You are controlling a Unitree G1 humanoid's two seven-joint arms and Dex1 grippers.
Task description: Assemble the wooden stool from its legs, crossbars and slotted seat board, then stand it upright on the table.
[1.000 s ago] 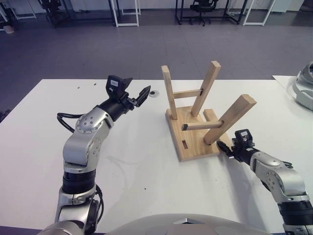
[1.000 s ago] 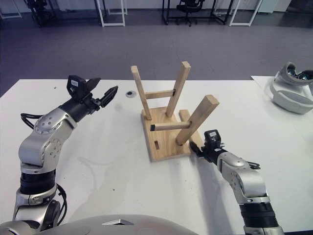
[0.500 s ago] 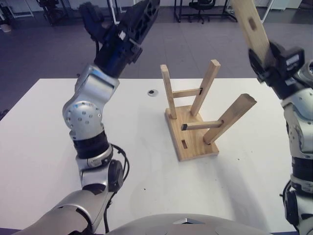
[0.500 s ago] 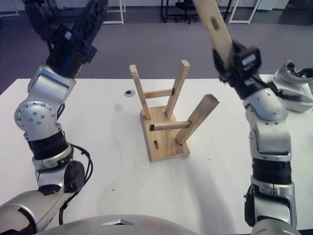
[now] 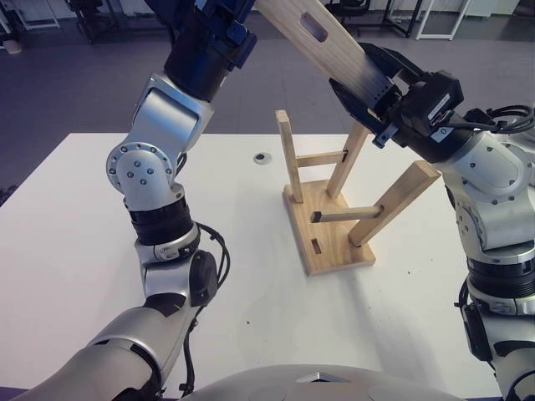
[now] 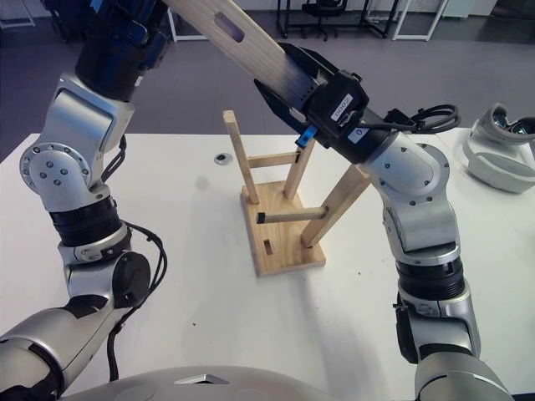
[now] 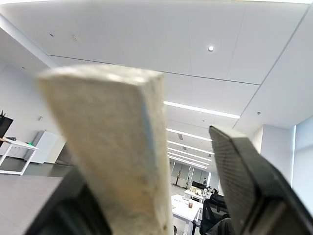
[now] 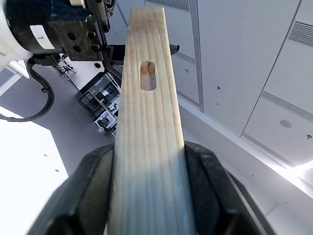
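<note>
Left eye view, high above the white table (image 5: 67,217): slanting through the air over the half-built stool, a loose wooden leg (image 5: 334,50) with an oval slot through its face. Pinched near its lower right end by the right gripper (image 5: 351,67), black pads (image 8: 93,196) pressed flat against both sides in the right wrist view. Upper left end cut off by the frame's top edge, together with most of the left gripper (image 8: 145,48), glimpsed at the leg's far end from the right wrist; impossible to tell whether clamped on the wood or merely around it. Below, near the table's middle, lying flat: the slotted seat board (image 5: 334,238), one small slot (image 5: 317,246) bare toward its left edge. Rising from it and leaning, three fitted legs: far-left leg (image 5: 288,154), far leg (image 5: 351,150), near-right leg (image 5: 393,205). Between the two far legs, an upper crossbar (image 5: 320,158); jutting from the near-right leg, a lower crossbar (image 5: 343,215), its other end free. At the far right edge of the right eye view, a white headset (image 6: 501,146), partly cropped. Beyond the stool, a small round object (image 5: 262,157), too small to identify.
</note>
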